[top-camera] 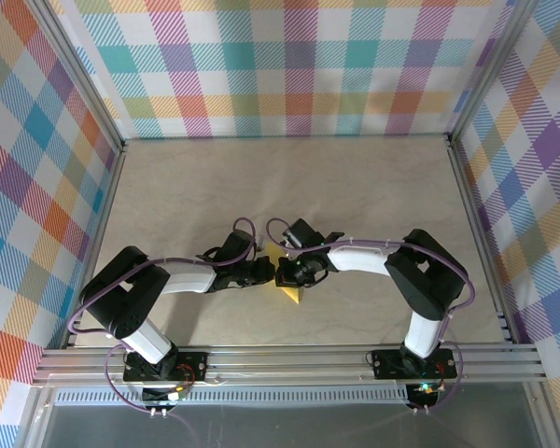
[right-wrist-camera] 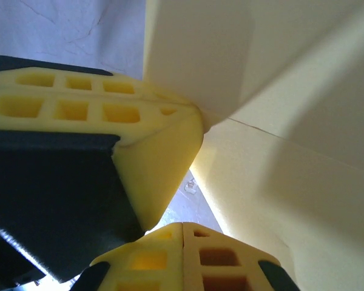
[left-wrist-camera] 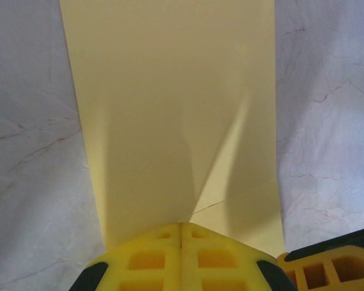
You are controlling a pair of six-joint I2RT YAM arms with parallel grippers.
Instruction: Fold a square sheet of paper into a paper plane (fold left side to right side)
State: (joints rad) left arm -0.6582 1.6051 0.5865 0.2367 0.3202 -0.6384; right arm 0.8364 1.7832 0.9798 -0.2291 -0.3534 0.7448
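**Paper lies where two clenched grippers meet**

Checked walls (top-camera: 299,65) in many colours enclose three sides. The table (top-camera: 308,187) is pale and marbled, with a metal rail (top-camera: 289,359) along its near edge. Both arms reach inward from their bases, trailing purple cables (top-camera: 247,229), and their bulk covers most of the sheet from above.

The left gripper (left-wrist-camera: 181,227) has its yellow fingers pressed together, seam tight, and its tips touch the near edge of the sheet. Whether any paper is pinched there cannot be told. The right gripper (right-wrist-camera: 182,227) is likewise clenched, with nothing seen between its fingers, just beside the left gripper's tips.

The yellow paper (left-wrist-camera: 170,109) lies near the table's front centre, between the grippers. It is plain, folded into a long strip, with a diagonal streak of light and a short fold line near the left gripper's tips.
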